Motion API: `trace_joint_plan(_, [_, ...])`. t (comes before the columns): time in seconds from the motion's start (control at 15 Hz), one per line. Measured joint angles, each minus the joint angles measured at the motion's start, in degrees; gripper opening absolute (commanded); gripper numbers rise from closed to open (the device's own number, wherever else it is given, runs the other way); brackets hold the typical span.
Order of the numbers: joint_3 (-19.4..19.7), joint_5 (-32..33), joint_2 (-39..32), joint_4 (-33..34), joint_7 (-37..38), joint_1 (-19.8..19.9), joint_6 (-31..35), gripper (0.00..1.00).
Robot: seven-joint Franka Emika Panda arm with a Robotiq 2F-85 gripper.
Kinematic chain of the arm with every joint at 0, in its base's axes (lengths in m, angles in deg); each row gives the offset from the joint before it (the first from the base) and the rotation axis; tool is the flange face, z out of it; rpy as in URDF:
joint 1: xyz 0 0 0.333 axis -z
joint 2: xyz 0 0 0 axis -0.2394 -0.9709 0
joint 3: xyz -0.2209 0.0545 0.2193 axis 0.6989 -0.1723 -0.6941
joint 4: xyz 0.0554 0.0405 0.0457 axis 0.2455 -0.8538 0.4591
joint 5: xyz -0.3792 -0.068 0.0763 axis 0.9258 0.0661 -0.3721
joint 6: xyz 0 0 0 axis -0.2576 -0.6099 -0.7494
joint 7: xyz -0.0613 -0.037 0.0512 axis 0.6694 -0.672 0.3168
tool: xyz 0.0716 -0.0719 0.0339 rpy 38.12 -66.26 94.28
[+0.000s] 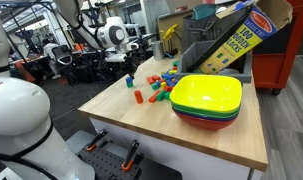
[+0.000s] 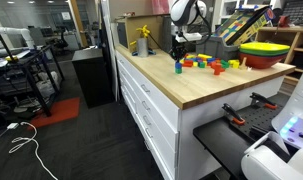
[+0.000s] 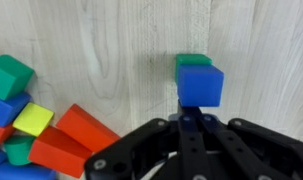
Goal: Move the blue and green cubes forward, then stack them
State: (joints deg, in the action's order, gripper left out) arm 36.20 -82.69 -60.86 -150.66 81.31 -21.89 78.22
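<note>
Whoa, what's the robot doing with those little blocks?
A robot arm is working with toy blocks on a wooden table. Its gripper sits right by the blue cube, with the green cube touching it, apart from the colourful block pile. They're stacked, with the blue one on top.

The arm (image 1: 111,33) is built of smooth, rounded white segments with dark bands at the joints, seen in both exterior views (image 2: 186,12). A large glossy white casing (image 1: 16,120) fills the foreground of an exterior view; in an exterior view the same casing (image 2: 276,150) carries a small glowing blue light (image 2: 291,125). The hand (image 1: 129,75) is black and compact (image 2: 177,59). In the wrist view the hand (image 3: 195,113) shows matte black angled linkage bars, slim straight fingers (image 3: 188,118) and round pivot pins (image 3: 98,165).
</note>
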Motion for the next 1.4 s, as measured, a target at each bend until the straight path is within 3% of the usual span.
trace_joint_plan(1.4, [0.51, 0.0, 0.11, 3.52, 0.03, 0.38, -0.36, 0.0])
